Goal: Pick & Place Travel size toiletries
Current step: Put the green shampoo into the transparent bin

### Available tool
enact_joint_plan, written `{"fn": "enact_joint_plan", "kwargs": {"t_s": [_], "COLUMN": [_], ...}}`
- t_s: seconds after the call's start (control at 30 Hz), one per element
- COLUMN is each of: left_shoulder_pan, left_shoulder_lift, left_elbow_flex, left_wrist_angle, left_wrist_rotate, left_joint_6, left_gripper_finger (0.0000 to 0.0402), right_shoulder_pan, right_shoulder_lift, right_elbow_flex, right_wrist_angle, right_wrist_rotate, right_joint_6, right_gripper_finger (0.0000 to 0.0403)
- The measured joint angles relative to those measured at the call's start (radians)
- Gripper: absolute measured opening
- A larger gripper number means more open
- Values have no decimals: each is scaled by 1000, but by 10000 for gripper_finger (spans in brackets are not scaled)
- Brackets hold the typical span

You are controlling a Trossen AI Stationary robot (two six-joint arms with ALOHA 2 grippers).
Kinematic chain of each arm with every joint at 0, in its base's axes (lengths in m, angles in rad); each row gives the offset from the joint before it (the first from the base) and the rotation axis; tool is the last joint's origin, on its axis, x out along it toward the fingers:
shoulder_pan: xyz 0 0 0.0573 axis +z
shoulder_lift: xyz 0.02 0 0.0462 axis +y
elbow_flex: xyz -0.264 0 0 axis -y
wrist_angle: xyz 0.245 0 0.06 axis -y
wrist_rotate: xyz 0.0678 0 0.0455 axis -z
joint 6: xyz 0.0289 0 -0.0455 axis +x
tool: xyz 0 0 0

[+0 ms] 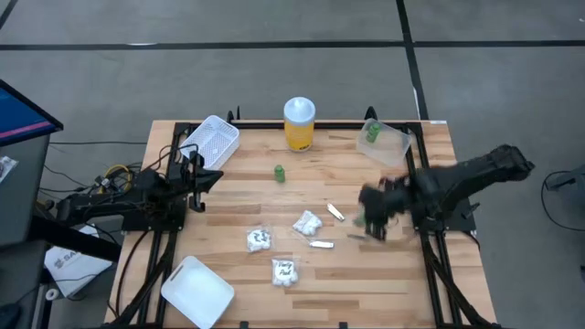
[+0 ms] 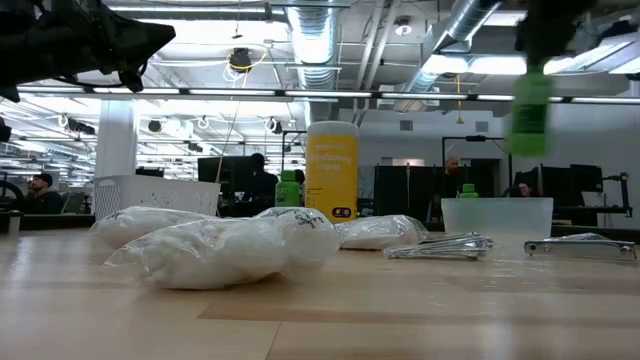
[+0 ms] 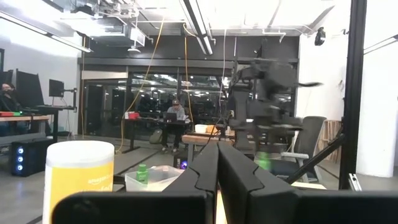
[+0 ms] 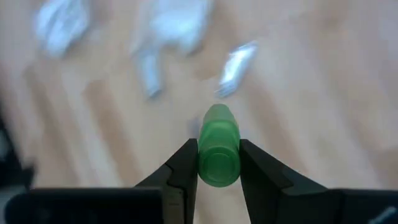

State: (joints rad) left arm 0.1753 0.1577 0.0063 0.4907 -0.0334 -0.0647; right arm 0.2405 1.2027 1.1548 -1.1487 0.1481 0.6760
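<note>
My right gripper hangs above the table's right part, shut on a small green bottle, which the low view shows high over the table. Another green piece stands on the wood, and one sits in the clear tub. Three white packets and silvery nail clippers lie mid-table. My left gripper waits shut at the table's left edge. My right gripper pinches the green bottle's round sides between its two fingers. The fingers come slanting down from above and lie along the bottle, whose far end sticks out past the fingertips. The bottle hangs clear of the table.
A tall yellow jar with a white lid stands at the far edge beside the tub. A white perforated tray sits far left and a white tray near left. Bare wood lies near the front right.
</note>
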Motion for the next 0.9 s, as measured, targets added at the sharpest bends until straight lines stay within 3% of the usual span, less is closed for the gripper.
{"fn": "enact_joint_plan", "kwargs": {"t_s": [0.2,0.43,0.73,0.9], "left_shoulder_pan": [0,0,0,0], "left_shoulder_lift": [0,0,0,0], "left_elbow_flex": [0,0,0,0], "left_wrist_angle": [6,12,19,21], "left_wrist_rotate": [0,0,0,0], "left_joint_6": [0,0,0,0], "left_gripper_finger": [1,1,1,1], "right_shoulder_pan": [-367,-730,-1044,-1147], "right_shoulder_lift": [-66,-14,81,154], "right_elbow_flex": [1,39,106,84], "right_wrist_angle": [-38,-65,-92,-73], "right_wrist_rotate": [10,-20,-4,37], "right_joint_6": [-129,-336,-443,-443], "right_gripper_finger": [86,86,87,87]}}
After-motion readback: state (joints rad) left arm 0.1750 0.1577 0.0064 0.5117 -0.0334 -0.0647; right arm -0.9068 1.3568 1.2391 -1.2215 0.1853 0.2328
